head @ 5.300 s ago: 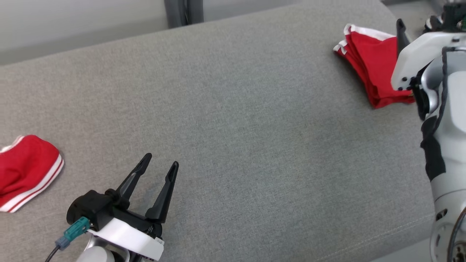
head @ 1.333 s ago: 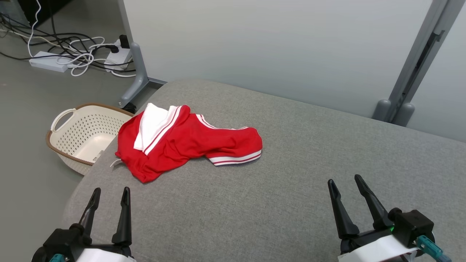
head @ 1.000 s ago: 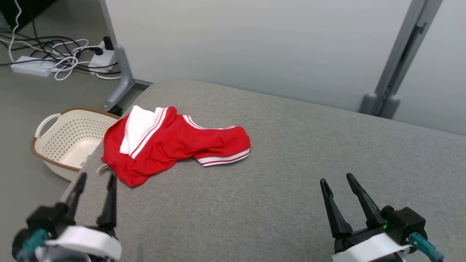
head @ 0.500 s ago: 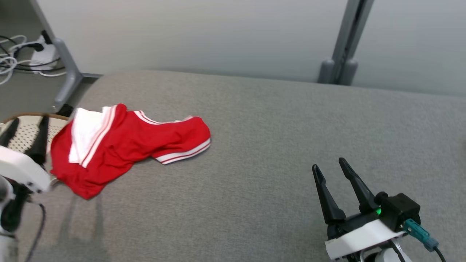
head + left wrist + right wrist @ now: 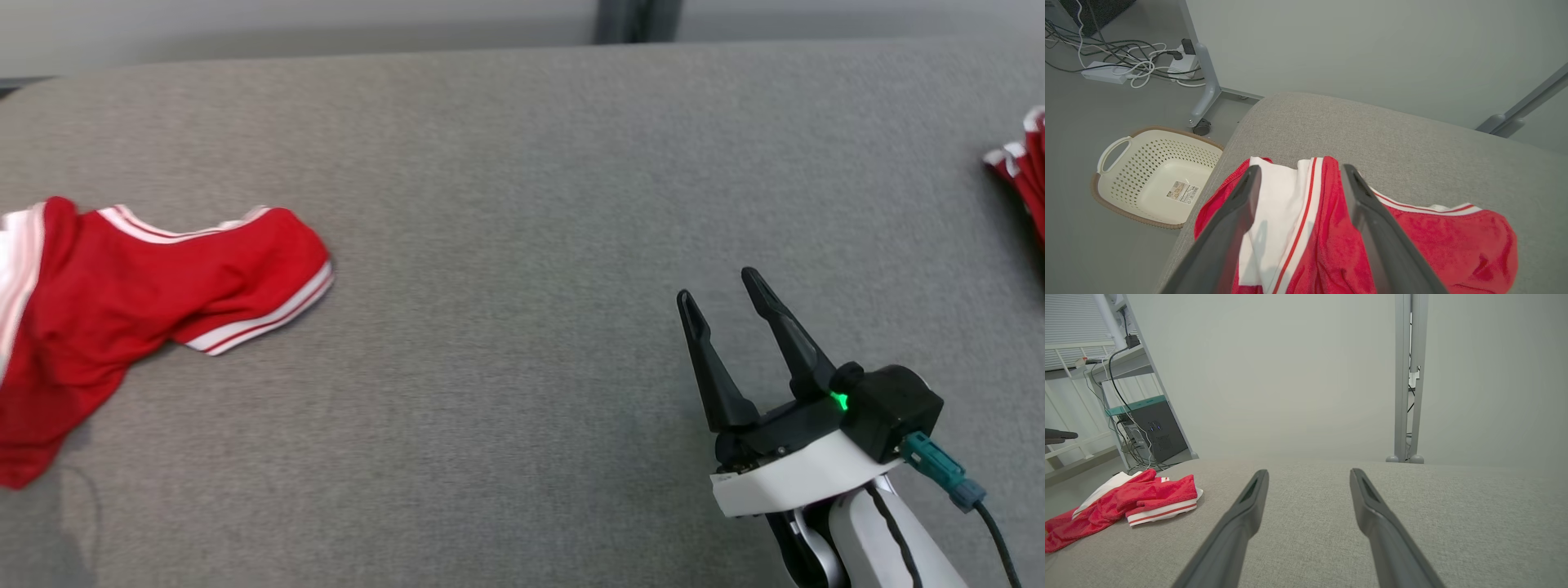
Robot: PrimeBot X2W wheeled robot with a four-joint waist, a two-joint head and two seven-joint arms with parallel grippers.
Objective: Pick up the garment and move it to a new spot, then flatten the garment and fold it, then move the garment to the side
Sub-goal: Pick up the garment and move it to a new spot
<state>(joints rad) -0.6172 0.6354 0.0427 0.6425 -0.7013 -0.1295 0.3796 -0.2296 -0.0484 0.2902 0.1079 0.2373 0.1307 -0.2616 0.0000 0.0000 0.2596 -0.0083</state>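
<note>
Red cloth with white stripes, the garment, is being shown crumpled at the left edge of the head view, lying on the grey cushion. At the lower right, the right gripper is being held above the cushion, well apart from the garment. Its jaws are spread wide and nothing is being held between them. A folded red stack is being cut off by the right edge.

Along the left wrist view, the left gripper is being held over the garment with its jaws standing wide. The garment's white part is being framed between the two fingers; whether cloth is being touched cannot be told. The garment is lying near the cushion's corner, and a cream perforated basket is sitting on the floor just beside that corner. Tangled cables are lying farther back.

Across the right wrist view, the wide-spread fingers are being pointed over the cushion toward a pale wall. The garment is lying far off to the left, and a grey post is standing behind the cushion.
</note>
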